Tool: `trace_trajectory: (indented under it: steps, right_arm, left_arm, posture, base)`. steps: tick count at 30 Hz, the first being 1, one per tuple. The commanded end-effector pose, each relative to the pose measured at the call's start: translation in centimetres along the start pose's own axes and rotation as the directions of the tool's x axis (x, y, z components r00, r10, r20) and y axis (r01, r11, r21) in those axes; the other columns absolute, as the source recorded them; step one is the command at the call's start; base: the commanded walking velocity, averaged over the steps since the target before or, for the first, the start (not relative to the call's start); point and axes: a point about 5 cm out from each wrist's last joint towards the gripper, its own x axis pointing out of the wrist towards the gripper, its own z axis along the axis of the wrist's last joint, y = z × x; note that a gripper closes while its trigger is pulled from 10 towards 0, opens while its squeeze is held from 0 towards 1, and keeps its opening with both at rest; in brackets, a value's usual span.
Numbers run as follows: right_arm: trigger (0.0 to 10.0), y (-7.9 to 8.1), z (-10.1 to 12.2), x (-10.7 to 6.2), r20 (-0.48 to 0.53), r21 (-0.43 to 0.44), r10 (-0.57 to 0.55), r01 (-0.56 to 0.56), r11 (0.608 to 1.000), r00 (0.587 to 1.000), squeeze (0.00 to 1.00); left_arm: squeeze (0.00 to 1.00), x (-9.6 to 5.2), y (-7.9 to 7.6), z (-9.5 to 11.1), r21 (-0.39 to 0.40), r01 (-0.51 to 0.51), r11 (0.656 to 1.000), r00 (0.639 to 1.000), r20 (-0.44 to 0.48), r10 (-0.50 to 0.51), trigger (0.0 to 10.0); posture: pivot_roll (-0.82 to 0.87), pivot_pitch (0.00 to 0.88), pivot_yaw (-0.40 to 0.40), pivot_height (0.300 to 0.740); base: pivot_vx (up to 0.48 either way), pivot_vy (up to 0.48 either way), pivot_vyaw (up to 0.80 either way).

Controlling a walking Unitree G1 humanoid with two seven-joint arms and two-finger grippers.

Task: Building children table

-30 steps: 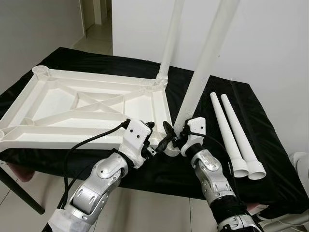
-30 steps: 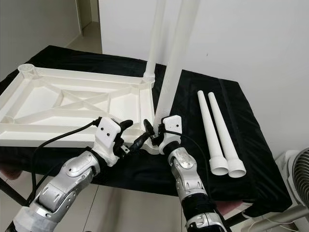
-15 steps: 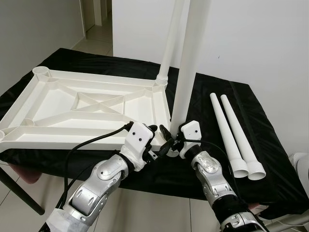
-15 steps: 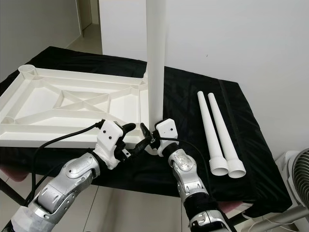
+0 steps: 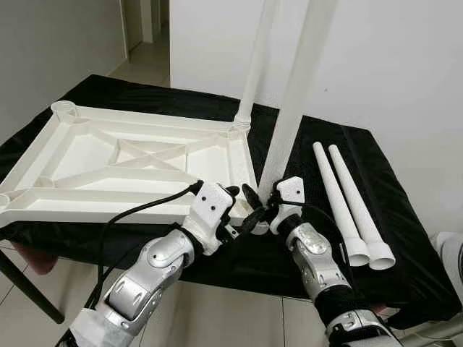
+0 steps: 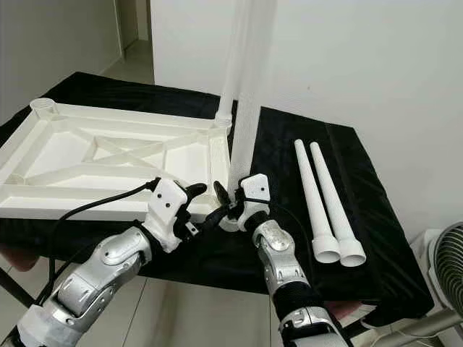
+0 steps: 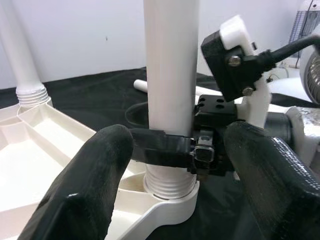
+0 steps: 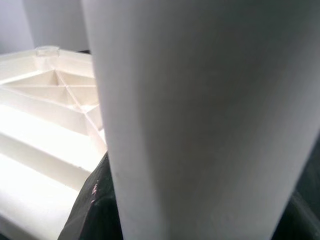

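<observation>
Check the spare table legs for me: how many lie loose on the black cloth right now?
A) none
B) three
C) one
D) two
D: two loose legs lie side by side on the black cloth, to the right of the upturned tabletop; the other two stand upright at its corners.
</observation>
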Motion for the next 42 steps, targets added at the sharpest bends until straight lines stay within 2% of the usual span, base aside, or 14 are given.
trace_trajectory:
  steps: [1, 8, 10, 14, 19, 20, 26, 27, 31, 32, 33, 39, 40, 42]
  right_arm:
    - [10.0, -0.8, -2.8, -1.4, -0.148, 0.050, -0.058, 0.066, 0.997, 0.987, 0.00]
    - [10.0, -0.5, -3.4, -1.4, -0.168, 0.100, -0.071, 0.089, 0.991, 0.983, 0.00]
    - [10.0, -0.5, -3.5, -1.5, -0.170, 0.143, -0.088, 0.113, 0.983, 0.982, 0.00]
    - [10.0, -0.8, -3.8, -1.7, -0.188, 0.169, -0.125, 0.157, 0.973, 0.974, 0.00]
    - [10.0, -0.7, -4.2, -1.9, -0.207, 0.170, -0.136, 0.173, 0.970, 0.969, 0.00]
    - [10.0, -0.1, -4.1, -2.0, -0.183, 0.101, -0.098, 0.118, 0.988, 0.978, 0.00]
    - [10.0, 0.2, -4.2, -2.1, -0.179, 0.085, -0.099, 0.116, 0.990, 0.979, 0.00]
    - [10.0, 0.1, -4.1, -2.0, -0.164, 0.078, -0.142, 0.156, 0.985, 0.976, 0.00]
    - [10.0, 0.2, -3.9, -1.9, -0.151, 0.085, -0.195, 0.209, 0.974, 0.969, 0.00]
    - [10.0, 0.2, -3.6, -1.8, -0.131, 0.084, -0.285, 0.297, 0.951, 0.950, 0.00]
    - [10.0, 0.3, -3.5, -1.8, -0.127, 0.084, -0.318, 0.330, 0.940, 0.940, 0.00]
    - [10.0, 0.5, -3.2, -1.6, -0.112, 0.094, -0.412, 0.423, 0.901, 0.904, 0.00]
    - [10.0, 0.4, -3.2, -1.6, -0.111, 0.086, -0.454, 0.464, 0.882, 0.884, 0.00]
    - [10.0, 0.4, -3.3, -1.7, -0.115, 0.091, -0.476, 0.486, 0.869, 0.872, 0.00]
  left_arm:
    - [0.00, 0.1, -1.4, 0.2, 0.007, 0.219, 0.976, 0.976, 0.003, -0.219, 10.0]
    - [0.00, -0.1, -1.5, 0.2, 0.007, 0.220, 0.975, 0.976, -0.001, -0.220, 10.0]
    - [0.00, -0.1, -1.5, 0.1, 0.007, 0.220, 0.975, 0.975, -0.001, -0.220, 10.0]
    - [0.00, -0.1, -1.6, 0.1, 0.007, 0.222, 0.975, 0.975, -0.002, -0.222, 10.0]
    - [0.00, -0.1, -1.6, 0.1, 0.007, 0.222, 0.975, 0.975, 0.001, -0.222, 10.0]
    - [0.00, 0.0, -1.7, 0.2, 0.008, 0.223, 0.975, 0.975, 0.003, -0.223, 10.0]
    - [0.00, 0.0, -1.7, 0.1, 0.011, 0.225, 0.974, 0.974, 0.003, -0.225, 10.0]
    - [0.00, 0.0, -1.8, 0.1, 0.011, 0.226, 0.974, 0.974, 0.003, -0.226, 10.0]
    - [0.00, 0.0, -1.8, 0.1, 0.011, 0.227, 0.974, 0.974, 0.003, -0.227, 10.0]
    - [0.00, 0.0, -1.8, 0.1, 0.011, 0.229, 0.973, 0.973, 0.003, -0.229, 10.0]
    - [0.00, 0.0, -1.9, 0.1, 0.010, 0.229, 0.973, 0.973, 0.003, -0.229, 10.0]
    - [0.00, 0.0, -1.9, 0.0, 0.009, 0.231, 0.973, 0.973, 0.004, -0.231, 10.0]
    - [0.00, 0.1, -2.0, 0.1, 0.010, 0.233, 0.972, 0.972, 0.005, -0.233, 10.0]
    - [0.00, 0.1, -2.0, 0.1, 0.011, 0.235, 0.972, 0.972, 0.006, -0.235, 10.0]
  posture:
    - [0.02, 0.012, -0.102, 0.740]
    - [0.03, 0.012, -0.103, 0.740]
    - [0.02, 0.011, -0.105, 0.740]
    - [0.02, 0.011, -0.109, 0.740]
    - [0.02, 0.011, -0.109, 0.740]
    - [0.02, 0.004, -0.111, 0.740]
    - [0.02, 0.000, -0.113, 0.740]
    - [0.02, 0.000, -0.117, 0.740]
    - [0.02, 0.000, -0.119, 0.740]
    - [0.03, 0.000, -0.121, 0.740]
    - [0.03, 0.000, -0.125, 0.740]
    - [0.03, 0.000, -0.127, 0.740]
    - [0.04, 0.000, -0.130, 0.740]
    - [0.04, 0.000, -0.131, 0.740]
  base:
    - [0.000, 0.000, 0.00]
    - [0.000, 0.000, 0.00]
    - [0.000, 0.000, 0.00]
    - [0.000, 0.000, 0.00]
    - [0.000, 0.000, 0.00]
    - [0.000, 0.000, 0.00]
    - [0.000, 0.000, 0.00]
    - [0.000, 0.000, 0.00]
    - [0.000, 0.000, 0.00]
    - [0.000, 0.000, 0.00]
    - [0.000, 0.000, 0.00]
    - [0.000, 0.000, 0.00]
    - [0.000, 0.000, 0.00]
    - [0.000, 0.000, 0.00]
